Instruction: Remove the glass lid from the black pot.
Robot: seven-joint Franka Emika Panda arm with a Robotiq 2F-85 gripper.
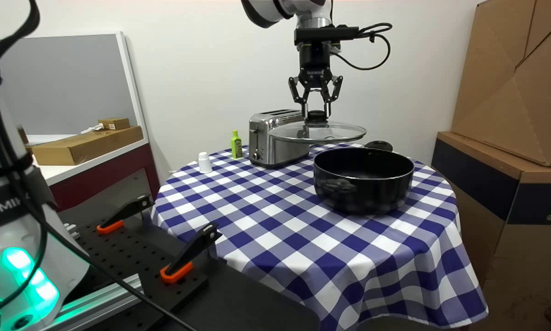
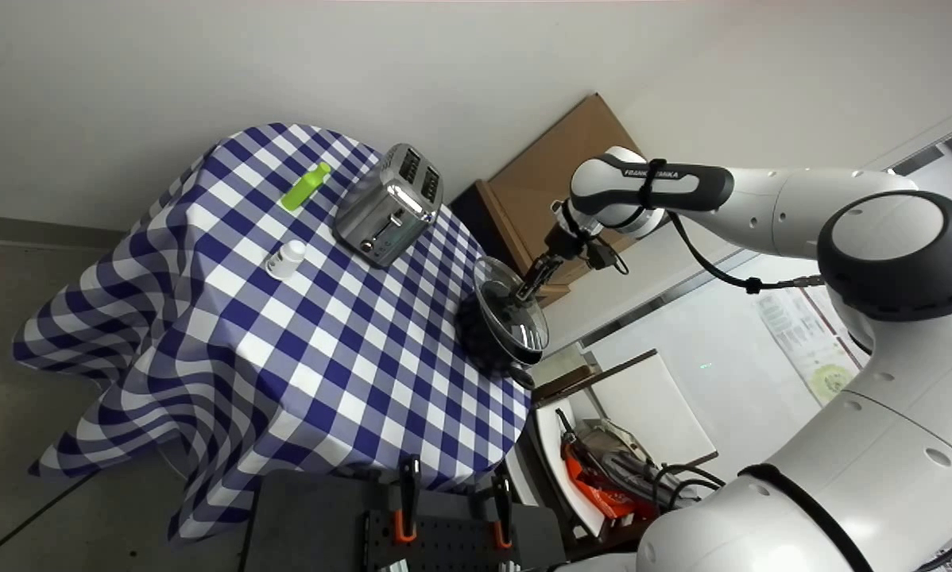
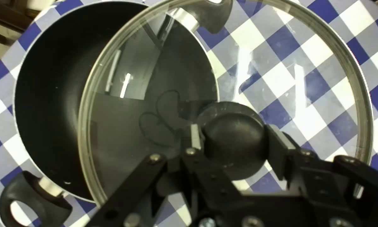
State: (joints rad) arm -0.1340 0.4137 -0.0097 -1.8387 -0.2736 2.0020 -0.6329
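- lid [image 1: 319, 133]: in the air above the checked worktop [image 1: 266, 207], off the pot [image 1: 363, 197] and higher than its rim, not touching it.
- hand [image 1: 316, 113]: closed in on the lid's knob [image 3: 234, 138] from both sides, holding the lid by it.
- lid direction: knob up, glass about level in an exterior view; round, equally wide every way, knob axis roughly vertical.
- wrist view: lid off-centre to pot, overlapping part of its mouth, the rest over bare checks.
- lid look: clear shallow dome, thin metal rim, round black knob on wider black base; white light streaks reflected, pot and checks visible through glass.
- pot: upright on worktop, mouth up; long axis through two opposite handles [image 3: 50, 205], lower left to upper right in wrist view.
- pot look: black, glossy outside, dark inside, thin pale rim edge.
- toaster [image 1: 280, 140]: silver, near pot.
- bottle [image 1: 237, 147]: green, standing; white container [image 1: 204, 164] near it, both well apart from pot.
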